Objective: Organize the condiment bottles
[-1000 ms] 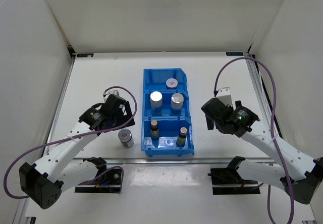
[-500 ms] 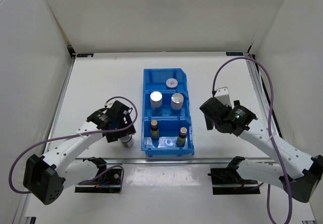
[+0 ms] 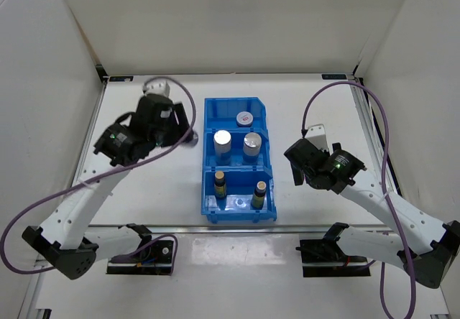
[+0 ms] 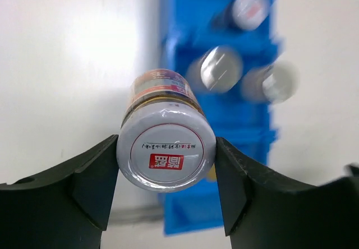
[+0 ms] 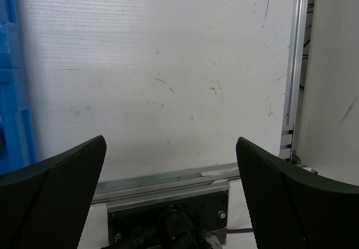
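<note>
My left gripper (image 3: pixel 184 136) is shut on a silver-lidded jar (image 4: pixel 166 153) with a red mark on its lid. It holds the jar in the air just left of the blue bin (image 3: pixel 208 162), level with the middle compartment. In the bin, a red-marked jar (image 3: pixel 245 118) sits in the far compartment. Two silver-lidded jars (image 3: pixel 223 140) (image 3: pixel 251 143) sit in the middle one. Two amber bottles (image 3: pixel 220 185) (image 3: pixel 259 193) stand in the near one. My right gripper (image 3: pixel 297 165) is open and empty, right of the bin.
The right wrist view shows bare white table (image 5: pixel 168 81), the bin's edge (image 5: pixel 11 92) at far left, and a metal rail (image 5: pixel 291 64) along the table's right side. White walls enclose the table.
My left gripper closed on the jar that stood on the table left of the bin's near end, lifted it and carried it away from me along the bin's left side. The right arm barely moved.
</note>
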Motion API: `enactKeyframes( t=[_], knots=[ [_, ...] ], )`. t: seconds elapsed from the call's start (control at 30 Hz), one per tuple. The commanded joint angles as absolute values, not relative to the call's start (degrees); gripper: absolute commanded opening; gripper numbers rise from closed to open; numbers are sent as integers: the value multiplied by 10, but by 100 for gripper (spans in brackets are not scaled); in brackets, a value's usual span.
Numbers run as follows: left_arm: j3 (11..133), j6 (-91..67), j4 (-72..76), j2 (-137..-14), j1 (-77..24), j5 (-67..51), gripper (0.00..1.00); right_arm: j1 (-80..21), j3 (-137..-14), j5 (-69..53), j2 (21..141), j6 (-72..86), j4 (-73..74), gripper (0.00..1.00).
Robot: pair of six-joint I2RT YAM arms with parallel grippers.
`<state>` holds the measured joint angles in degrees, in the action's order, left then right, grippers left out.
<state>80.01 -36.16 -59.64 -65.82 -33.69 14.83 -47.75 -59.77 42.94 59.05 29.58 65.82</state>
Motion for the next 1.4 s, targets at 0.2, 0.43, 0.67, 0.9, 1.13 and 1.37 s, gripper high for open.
enactKeyframes(
  t=[0.2, 0.43, 0.67, 0.9, 1.13, 1.37],
  knots=[
    [1210, -177, -570, -903, -359, 146, 11, -479, -598, 434, 585, 295, 649, 100],
    [1341, -150, -570, -1072, -359, 130, 11, -479, -598, 434, 574, 295, 649, 100],
    [1352, -163, -570, -1156, -341, 150, 11, -479, -598, 434, 574, 295, 649, 100],
    [1316, -175, -570, -1200, -341, 185, 11, -479, -598, 434, 574, 295, 649, 100],
    [1288, -192, -556, -1233, -316, 161, 11, -479, -598, 434, 574, 295, 649, 100],
    [1209, -217, -509, -1246, -291, 80, 12, -479, -598, 434, 574, 295, 649, 100]
  ],
)
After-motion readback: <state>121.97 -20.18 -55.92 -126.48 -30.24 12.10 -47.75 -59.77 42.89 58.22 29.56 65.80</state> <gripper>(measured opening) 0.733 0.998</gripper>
